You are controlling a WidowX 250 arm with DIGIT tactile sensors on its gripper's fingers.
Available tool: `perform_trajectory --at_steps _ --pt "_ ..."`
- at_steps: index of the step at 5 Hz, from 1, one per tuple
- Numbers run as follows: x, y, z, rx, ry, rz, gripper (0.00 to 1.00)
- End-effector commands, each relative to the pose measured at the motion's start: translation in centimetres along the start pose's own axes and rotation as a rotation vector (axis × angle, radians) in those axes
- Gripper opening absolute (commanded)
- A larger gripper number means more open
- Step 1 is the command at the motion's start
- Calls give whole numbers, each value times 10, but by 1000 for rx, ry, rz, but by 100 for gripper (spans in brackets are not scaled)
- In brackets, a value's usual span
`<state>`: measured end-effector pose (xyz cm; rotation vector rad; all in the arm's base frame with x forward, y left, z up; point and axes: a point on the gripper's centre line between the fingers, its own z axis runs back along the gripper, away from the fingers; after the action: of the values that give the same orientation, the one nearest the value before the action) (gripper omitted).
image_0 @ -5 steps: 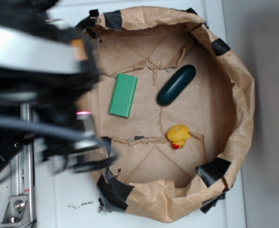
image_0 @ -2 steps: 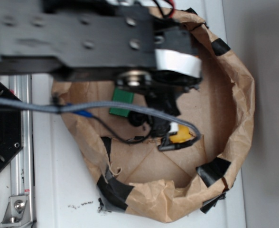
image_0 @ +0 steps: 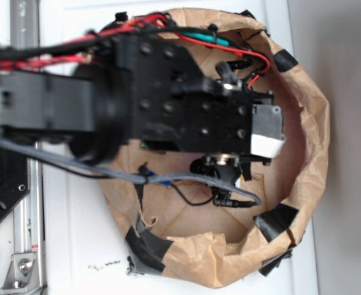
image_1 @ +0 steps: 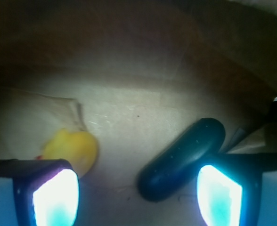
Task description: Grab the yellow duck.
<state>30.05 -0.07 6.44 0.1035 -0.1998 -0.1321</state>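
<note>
Brown paper floor [image_1: 143, 117]; gripper [image_1: 137, 193] spread wide, yellow duck [image_1: 72, 148] seemingly touching one finger.

Yellow duck [image_1: 72, 149] partly behind finger; hidden under arm [image_0: 168, 104] in exterior view.

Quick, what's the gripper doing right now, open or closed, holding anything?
Gripper: open, holding nothing. The yellow duck sits by one finger, the dark green oblong by the other.
</note>
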Motion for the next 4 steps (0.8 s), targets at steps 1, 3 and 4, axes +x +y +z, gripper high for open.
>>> perform_trajectory --at_steps 1,3,4 --pt "14 -14 -1 48 -48 -52 100" --pt "9 -41 -11 -51 -51 -94 100" --pt "3 -54 -20 -90 -24 -122 100"
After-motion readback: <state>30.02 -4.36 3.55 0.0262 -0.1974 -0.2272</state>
